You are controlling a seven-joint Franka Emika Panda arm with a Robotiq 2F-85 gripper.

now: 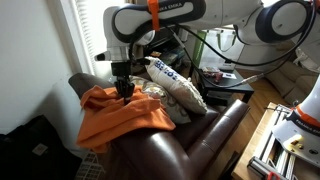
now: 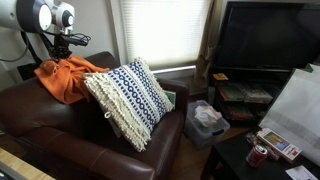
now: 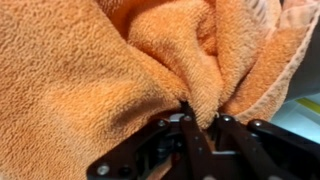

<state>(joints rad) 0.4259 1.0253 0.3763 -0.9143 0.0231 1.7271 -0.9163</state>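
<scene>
- Between the closed fingers of the tool (image 3: 200, 112), a raised fold of the orange towel (image 3: 90, 70) is pinched. The wrist view shows the terry cloth bunched and creased right at the fingertips.
- The tool is clenched on that fold, and a ridge of gathered cloth probably gives it a firmer hold than flat fabric would.
- Directly under the tool (image 1: 125, 93) the towel (image 1: 120, 115) lies heaped on the backrest of the brown leather sofa (image 1: 190, 140). Its loose edges spill down both sides of the backrest, seemingly draped by their own weight.
- Beside the tool, a blue-and-white patterned pillow (image 1: 178, 85) lies on the sofa's seat, tilted against the backrest. That lean looks like what keeps it propped up.
- In an exterior view the tool (image 2: 62, 45) comes down from above onto the towel (image 2: 65, 78), with the pillow (image 2: 128, 98) in front of it.
- Well away from the tool, past the far end of the sofa (image 2: 40, 115), stands a dark television (image 2: 262, 35).
- There is lettering on the robot's arm above the tool, but it is too small to read. The towel and pillow show no label or brand.
</scene>
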